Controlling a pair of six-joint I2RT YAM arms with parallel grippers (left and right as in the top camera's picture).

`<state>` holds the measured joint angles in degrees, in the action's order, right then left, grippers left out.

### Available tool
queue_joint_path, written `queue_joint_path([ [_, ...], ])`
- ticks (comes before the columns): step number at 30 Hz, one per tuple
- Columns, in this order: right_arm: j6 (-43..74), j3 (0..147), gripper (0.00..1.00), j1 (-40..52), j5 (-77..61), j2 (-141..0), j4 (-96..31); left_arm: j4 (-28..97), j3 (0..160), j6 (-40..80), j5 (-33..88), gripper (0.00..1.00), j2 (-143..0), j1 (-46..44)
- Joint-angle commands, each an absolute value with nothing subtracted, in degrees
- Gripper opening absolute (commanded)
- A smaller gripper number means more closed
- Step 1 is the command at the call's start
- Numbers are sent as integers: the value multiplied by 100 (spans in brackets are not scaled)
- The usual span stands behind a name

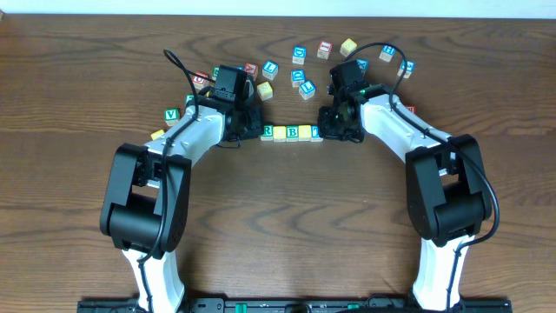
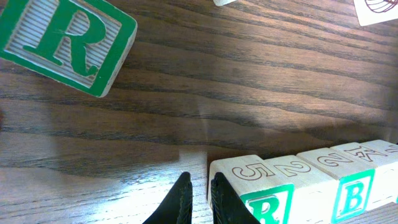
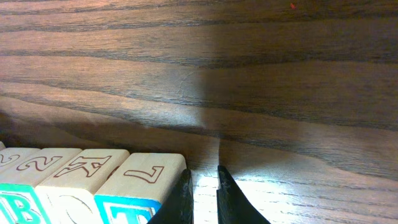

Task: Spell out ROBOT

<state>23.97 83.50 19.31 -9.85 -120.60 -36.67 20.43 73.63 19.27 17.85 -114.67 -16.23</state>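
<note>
**Left gripper (image 2: 199, 186) tips right under the lens, pinched nearly together and empty, parked at the end of my ROBOT row (image 1: 292, 132)**

The right gripper (image 3: 203, 180) is the same, clenched on nothing just beside the T cube (image 3: 134, 193), while the left sits by the R cube (image 2: 264, 199). The row lies mid-table between the arms, cubes touching. I reckon these are light, hard wooden blocks with slick faces. They won't squash, so I'd pinch one squarely by its front and back, since neighbours block the sides.
</note>
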Motion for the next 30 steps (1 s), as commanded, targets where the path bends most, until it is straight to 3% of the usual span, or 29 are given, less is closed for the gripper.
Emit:
queue_joint_path([
  [1, 2491, 8342, 11, 1964, -1234, -12143, -3658, 2047, 7341, 1951, 1942, 13, -11587, -1684],
  [21, 2825, 8342, 16, 1925, -257, -12143, -3959, 2174, 7341, 2349, 1538, 13, -11587, -1684],
  [30, 2528, 8584, 12, 1903, -329, -11970, -4198, 2394, 7352, 2432, 1031, 8, -11437, -1603],
])
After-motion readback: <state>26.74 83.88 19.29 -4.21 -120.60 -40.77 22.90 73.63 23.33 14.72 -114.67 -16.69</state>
